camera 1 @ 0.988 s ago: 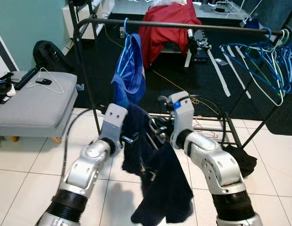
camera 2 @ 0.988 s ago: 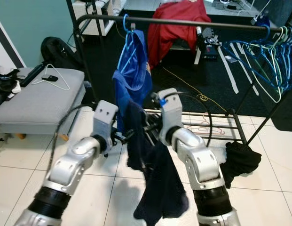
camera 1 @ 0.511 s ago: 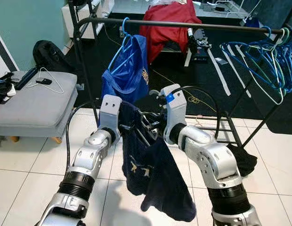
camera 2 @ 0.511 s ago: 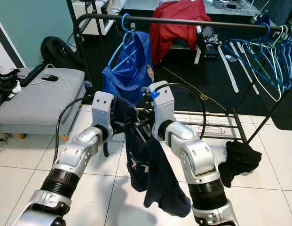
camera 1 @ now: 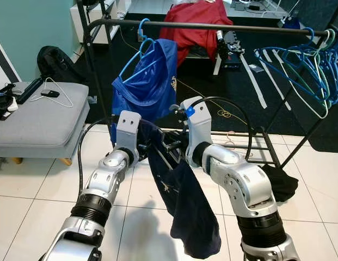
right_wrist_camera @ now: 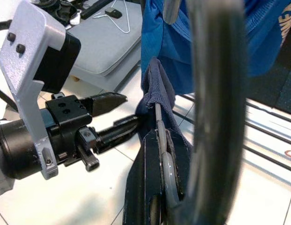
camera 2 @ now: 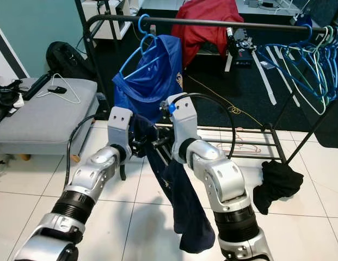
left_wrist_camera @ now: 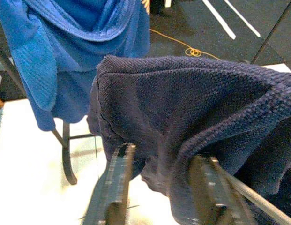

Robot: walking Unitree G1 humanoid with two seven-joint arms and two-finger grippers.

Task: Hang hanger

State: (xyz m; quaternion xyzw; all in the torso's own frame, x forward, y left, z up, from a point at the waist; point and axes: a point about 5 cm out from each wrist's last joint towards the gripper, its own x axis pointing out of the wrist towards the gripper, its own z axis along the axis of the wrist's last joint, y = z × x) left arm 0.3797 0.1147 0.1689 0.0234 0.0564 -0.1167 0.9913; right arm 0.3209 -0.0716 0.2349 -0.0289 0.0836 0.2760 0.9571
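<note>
Left tool point(camera 1: 148, 145) open, the right tool point(right_wrist_camera: 160, 154), clamped on the hanger point(right_wrist_camera: 159, 136), supports a limp navy garment point(camera 1: 185, 206), best carried by its stiff wire.

Grey ottoman point(camera 1: 41, 117), black backpack point(camera 1: 55, 62), red garment point(camera 1: 193, 24)

Both grippers, left point(camera 1: 148, 142) and right point(camera 1: 170, 145), sit at about the same height as before now. The navy garment point(camera 1: 182, 201) hangs slantwise, and the blue shirt point(camera 1: 149, 81) has swung wider open.
</note>
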